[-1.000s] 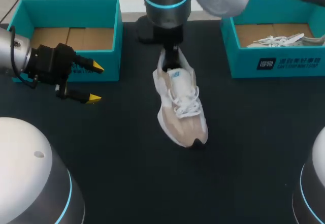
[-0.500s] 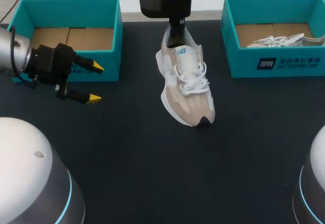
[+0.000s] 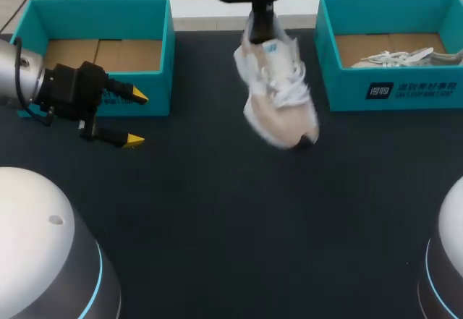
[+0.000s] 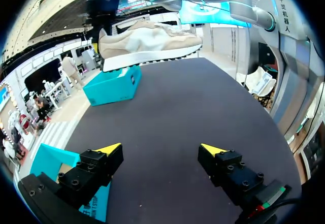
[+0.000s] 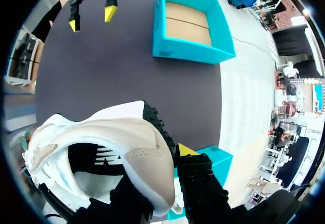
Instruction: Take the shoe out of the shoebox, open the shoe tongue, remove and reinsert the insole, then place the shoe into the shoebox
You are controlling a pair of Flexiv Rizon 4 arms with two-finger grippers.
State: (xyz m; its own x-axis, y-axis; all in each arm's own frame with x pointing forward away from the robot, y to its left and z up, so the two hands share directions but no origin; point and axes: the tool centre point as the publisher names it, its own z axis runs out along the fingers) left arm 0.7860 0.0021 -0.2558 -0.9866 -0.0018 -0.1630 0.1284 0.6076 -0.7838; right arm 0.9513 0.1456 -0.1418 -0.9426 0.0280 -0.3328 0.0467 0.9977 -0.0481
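- The tan and white lace-up sneaker (image 3: 278, 91) is out of the box. It hangs in the air over the black table (image 3: 217, 225), toe pointing down and toward the robot, near the far edge between the two boxes.
- The right gripper (image 3: 260, 24) pinches the sneaker by its heel, one finger inside and one yellow tip outside (the right wrist view shows this best).
- The left gripper (image 3: 135, 118) holds nothing. Its two yellow tips stand wide apart, just in front of the empty teal cardboard box (image 3: 171, 58) on the left.
- The other teal cardboard box (image 3: 405, 91) on the right has a second pale sneaker (image 3: 401, 57) lying in it.
- So step one looks done. The laces look tied and neat, so I think the tongue is not open yet, but I cannot tell whether the insole has been out and back in. Putting the shoe into a box is left for sure.
- A second ago the sneaker was lower and nearer the middle of the table, with its toe close to the top.
- Half a second ago it was a bit higher and farther back.
- Now it is higher again, farther from the robot and a little closer to the right box. It looks smeared, so it is moving fast.
- The left arm has not moved at all.
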